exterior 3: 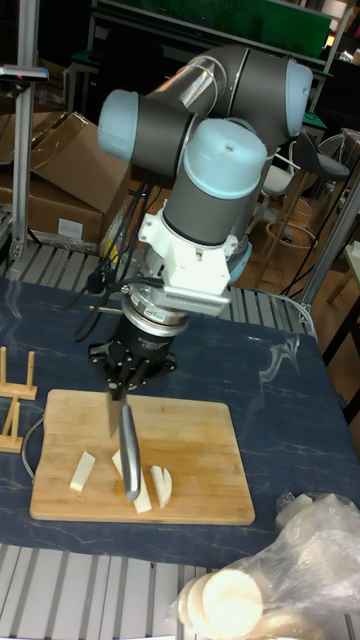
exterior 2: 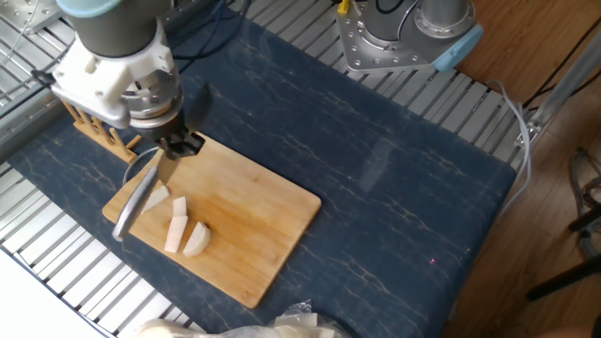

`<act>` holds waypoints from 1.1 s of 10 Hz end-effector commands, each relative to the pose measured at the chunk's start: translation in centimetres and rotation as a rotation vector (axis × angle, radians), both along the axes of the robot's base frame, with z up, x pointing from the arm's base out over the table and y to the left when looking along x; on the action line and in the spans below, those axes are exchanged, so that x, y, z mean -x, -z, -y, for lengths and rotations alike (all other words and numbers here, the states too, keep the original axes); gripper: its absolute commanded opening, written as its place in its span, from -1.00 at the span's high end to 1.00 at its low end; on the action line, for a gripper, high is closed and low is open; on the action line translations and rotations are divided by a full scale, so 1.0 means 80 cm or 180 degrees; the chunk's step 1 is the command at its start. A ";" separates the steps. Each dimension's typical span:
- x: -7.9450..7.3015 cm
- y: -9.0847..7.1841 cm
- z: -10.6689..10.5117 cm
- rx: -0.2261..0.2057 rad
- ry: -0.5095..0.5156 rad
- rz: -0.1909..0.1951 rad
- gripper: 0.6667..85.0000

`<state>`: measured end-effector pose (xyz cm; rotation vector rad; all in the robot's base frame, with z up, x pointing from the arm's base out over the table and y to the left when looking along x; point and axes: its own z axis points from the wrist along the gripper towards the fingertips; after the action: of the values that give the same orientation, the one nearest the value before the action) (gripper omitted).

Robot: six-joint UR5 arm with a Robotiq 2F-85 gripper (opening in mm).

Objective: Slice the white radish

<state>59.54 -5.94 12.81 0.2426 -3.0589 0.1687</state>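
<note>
Dark blue marbled mat [exterior 2: 394, 160] over ribbed metal table [exterior 2: 56, 253], with one flat bamboo board [exterior 2: 254, 216] on top. On board, white radish [exterior 2: 178, 223] cut into four pale wedge and stick pieces, smooth and cream-white. Black gripper [exterior 3: 122, 385] clamped around one knife [exterior 3: 128, 450], shiny grey handle pointing down above pieces. One small wooden rack [exterior 2: 99, 133] beside board. Crinkly plastic wrap [exterior 3: 300, 560] at near edge.
</note>
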 end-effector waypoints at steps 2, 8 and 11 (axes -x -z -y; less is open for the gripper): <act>-0.006 -0.004 0.011 0.0120 0.0339 0.0154 0.99; 0.020 -0.019 0.156 0.0323 -0.0216 0.0109 0.99; 0.031 -0.027 0.192 0.0640 -0.0071 0.0077 0.99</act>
<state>57.69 -18.65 14.72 0.2940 -3.0404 0.4056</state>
